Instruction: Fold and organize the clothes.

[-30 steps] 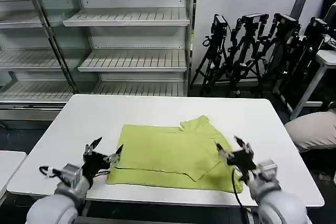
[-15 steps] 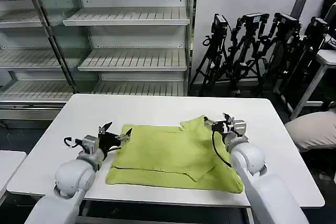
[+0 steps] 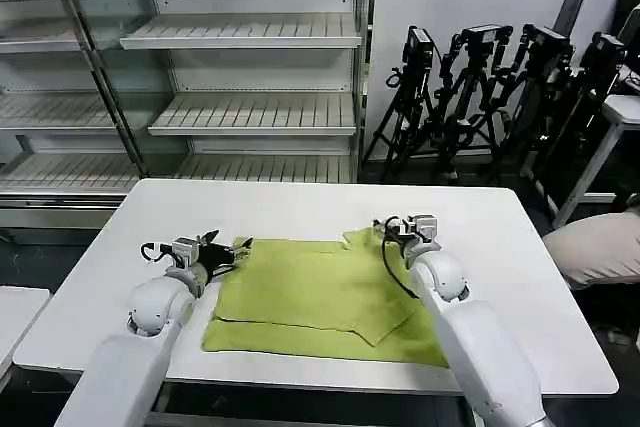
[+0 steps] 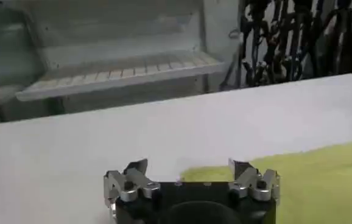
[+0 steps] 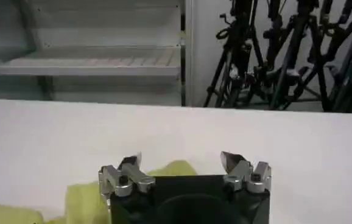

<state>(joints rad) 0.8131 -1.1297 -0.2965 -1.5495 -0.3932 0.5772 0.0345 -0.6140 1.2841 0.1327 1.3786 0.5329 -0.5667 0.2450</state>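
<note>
Two grippers, left gripper [image 3: 228, 250] and right gripper [image 3: 398, 228], jaws apart, at the T-shirt's [image 3: 320, 292] far corners.

Rounded light-grey arms, black cables, black end effector [image 3: 225, 250] with silver finger links.

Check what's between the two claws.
Head view: the far edge of the T-shirt spans from left claw to right claw; nothing else.
</note>
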